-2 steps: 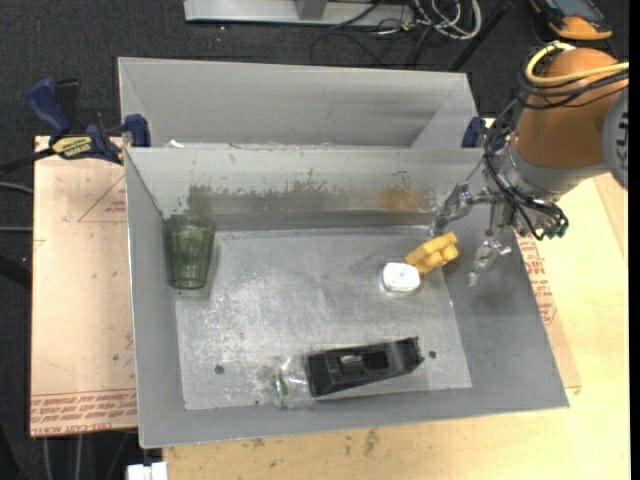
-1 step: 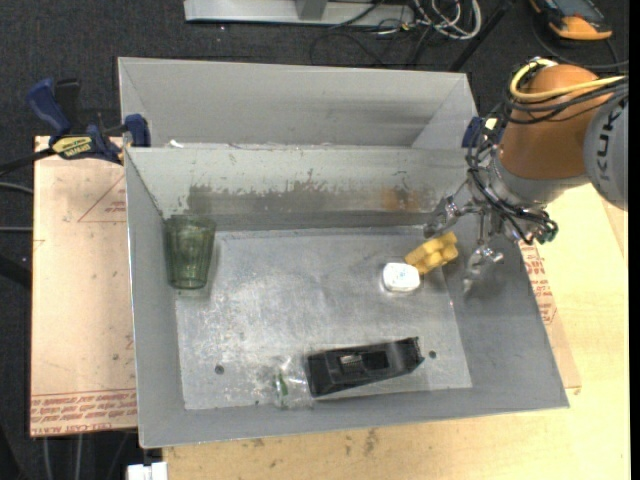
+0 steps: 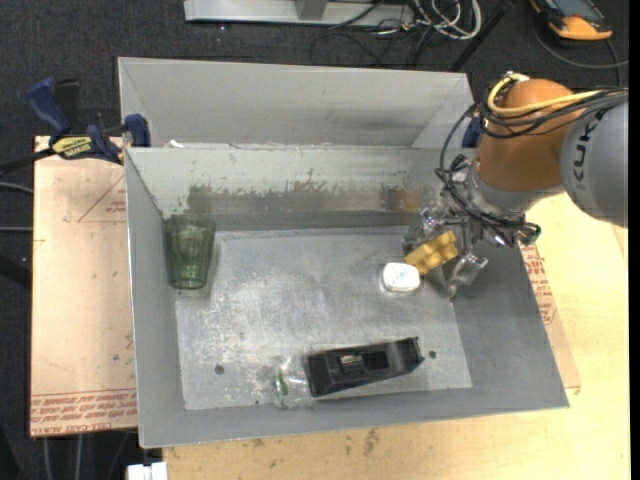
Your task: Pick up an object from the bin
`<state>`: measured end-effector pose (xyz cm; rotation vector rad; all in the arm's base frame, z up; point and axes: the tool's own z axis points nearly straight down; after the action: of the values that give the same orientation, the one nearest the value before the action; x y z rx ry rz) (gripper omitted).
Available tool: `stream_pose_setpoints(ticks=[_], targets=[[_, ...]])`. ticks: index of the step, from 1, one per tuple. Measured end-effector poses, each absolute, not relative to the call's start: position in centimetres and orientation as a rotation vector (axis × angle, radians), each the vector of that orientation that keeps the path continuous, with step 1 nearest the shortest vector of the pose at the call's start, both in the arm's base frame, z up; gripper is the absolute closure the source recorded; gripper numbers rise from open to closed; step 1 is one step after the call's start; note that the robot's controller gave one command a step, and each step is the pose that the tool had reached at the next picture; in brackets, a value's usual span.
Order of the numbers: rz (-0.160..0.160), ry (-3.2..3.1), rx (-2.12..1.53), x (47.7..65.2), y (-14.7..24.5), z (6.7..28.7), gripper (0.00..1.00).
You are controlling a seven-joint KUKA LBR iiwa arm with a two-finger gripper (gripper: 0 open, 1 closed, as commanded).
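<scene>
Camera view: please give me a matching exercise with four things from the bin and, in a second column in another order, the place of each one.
Things:
1. green glass
2. small white round thing
3. black oblong thing
4. gripper

Places:
a. lying near the lower wall of the bin
b. low by the right wall
c. upright by the left wall
d. on the floor, right of the middle, just left of the gripper

Pairs: 1-c, 2-d, 3-a, 4-b
</scene>
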<state>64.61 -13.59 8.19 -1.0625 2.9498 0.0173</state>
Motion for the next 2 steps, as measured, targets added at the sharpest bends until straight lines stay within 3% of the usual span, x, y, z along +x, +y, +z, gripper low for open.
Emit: stream_pose_setpoints(ticks=[1, 2], targets=[[0.010, 2.909, -1.173, 64.93, -13.46, 7.49, 1.00], [0.010, 2.909, -1.173, 64.93, -13.46, 7.49, 1.00]])
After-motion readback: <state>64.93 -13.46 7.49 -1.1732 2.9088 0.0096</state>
